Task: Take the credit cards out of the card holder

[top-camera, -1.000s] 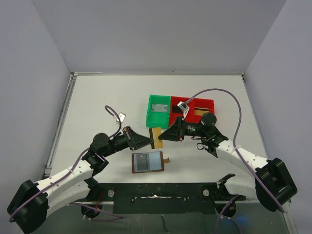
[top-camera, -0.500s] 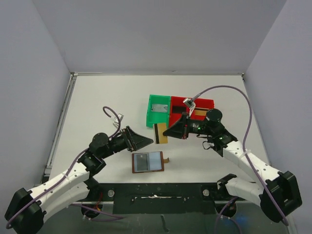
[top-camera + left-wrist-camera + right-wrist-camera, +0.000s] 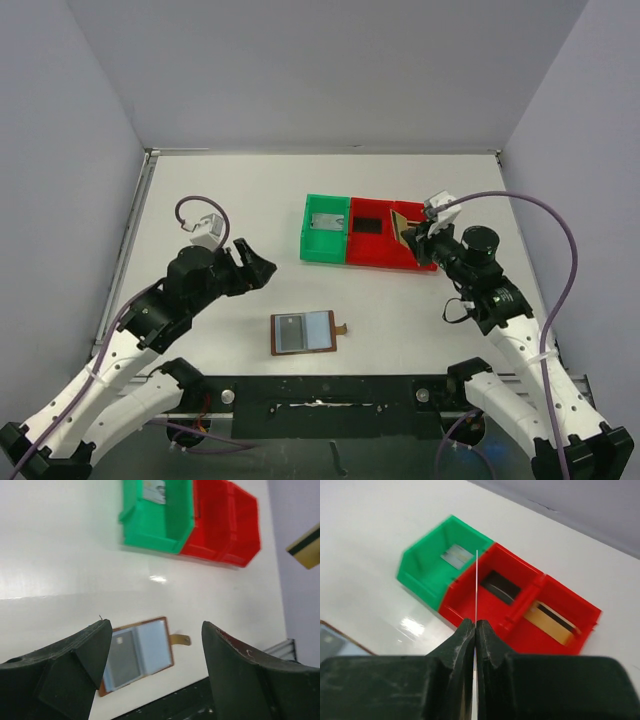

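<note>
Gold card (image 3: 402, 221) stands on edge, pinched in the right end effector (image 3: 474, 630) over the red tray (image 3: 385, 261), right half; left end effector (image 3: 254, 262) hangs released, well left.

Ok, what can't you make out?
The card holder: whether any card is inside; too small in top view, corner behind left gripper in left wrist view.
The golden-orange card in right gripper: edge-on in right wrist view, cut by frame edge in left wrist view.
Right compartment of red tray: covered by right gripper in top view.
</note>
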Controlling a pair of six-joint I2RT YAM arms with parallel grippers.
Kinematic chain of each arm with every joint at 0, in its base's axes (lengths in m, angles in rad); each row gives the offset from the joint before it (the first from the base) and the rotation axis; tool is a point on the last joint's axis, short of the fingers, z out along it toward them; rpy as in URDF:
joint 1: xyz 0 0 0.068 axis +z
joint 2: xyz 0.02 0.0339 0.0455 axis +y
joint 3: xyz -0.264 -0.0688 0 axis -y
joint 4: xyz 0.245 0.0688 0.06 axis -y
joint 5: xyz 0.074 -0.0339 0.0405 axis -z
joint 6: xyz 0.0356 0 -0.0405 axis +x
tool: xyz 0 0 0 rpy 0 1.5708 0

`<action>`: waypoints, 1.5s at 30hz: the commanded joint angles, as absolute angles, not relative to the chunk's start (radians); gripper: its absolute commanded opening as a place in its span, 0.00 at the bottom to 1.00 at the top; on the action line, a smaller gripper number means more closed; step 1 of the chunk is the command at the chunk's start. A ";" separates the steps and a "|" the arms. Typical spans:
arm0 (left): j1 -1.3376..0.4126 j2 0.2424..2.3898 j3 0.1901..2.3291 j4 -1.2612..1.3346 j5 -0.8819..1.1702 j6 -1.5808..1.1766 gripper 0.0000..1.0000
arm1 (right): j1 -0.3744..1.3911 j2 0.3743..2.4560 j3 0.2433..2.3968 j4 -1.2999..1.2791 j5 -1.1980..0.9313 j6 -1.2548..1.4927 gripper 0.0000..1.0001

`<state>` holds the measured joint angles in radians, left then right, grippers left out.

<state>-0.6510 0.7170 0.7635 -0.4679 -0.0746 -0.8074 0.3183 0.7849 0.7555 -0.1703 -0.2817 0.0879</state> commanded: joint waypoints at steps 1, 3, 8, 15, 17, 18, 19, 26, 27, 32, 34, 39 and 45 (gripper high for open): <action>-0.585 0.756 0.807 -0.639 -0.195 -0.706 0.72 | 0.319 0.773 0.715 -0.217 -0.052 -0.336 0.00; -0.507 0.773 0.805 -0.625 -0.156 -0.676 0.72 | 0.297 0.785 0.697 -0.183 0.011 -0.403 0.00; -0.281 0.789 0.743 -0.490 0.064 -0.584 0.73 | 0.168 0.957 0.763 -0.284 -0.215 -0.590 0.00; -0.196 0.880 0.776 -0.443 0.178 -0.421 0.73 | 0.120 1.122 0.859 -0.354 -0.280 -0.807 0.00; -0.196 0.871 0.756 -0.436 0.170 -0.408 0.73 | 0.117 1.169 0.872 -0.349 -0.283 -0.848 0.00; -0.196 0.858 0.726 -0.414 0.176 -0.406 0.73 | 0.116 1.185 0.881 -0.343 -0.280 -0.857 0.00; -0.195 0.844 0.704 -0.392 0.194 -0.402 0.73 | 0.115 1.201 0.889 -0.329 -0.266 -0.856 0.00; -0.193 0.827 0.673 -0.341 0.204 -0.384 0.73 | 0.109 1.295 0.911 -0.229 -0.263 -0.901 0.00; -0.193 0.831 0.679 -0.348 0.202 -0.381 0.73 | 0.109 1.318 0.923 -0.233 -0.249 -0.915 0.00; -0.192 0.815 0.675 -0.344 0.206 -0.379 0.73 | 0.106 1.385 0.940 -0.223 -0.217 -0.968 0.00; -0.192 0.805 0.673 -0.342 0.198 -0.376 0.73 | 0.102 1.406 0.934 -0.198 -0.228 -0.985 0.00; -0.190 0.800 0.673 -0.346 0.180 -0.379 0.73 | 0.097 1.489 0.960 -0.172 -0.232 -1.035 0.00; -0.190 0.802 0.672 -0.347 0.146 -0.373 0.73 | 0.098 1.597 1.022 -0.129 -0.242 -1.080 0.00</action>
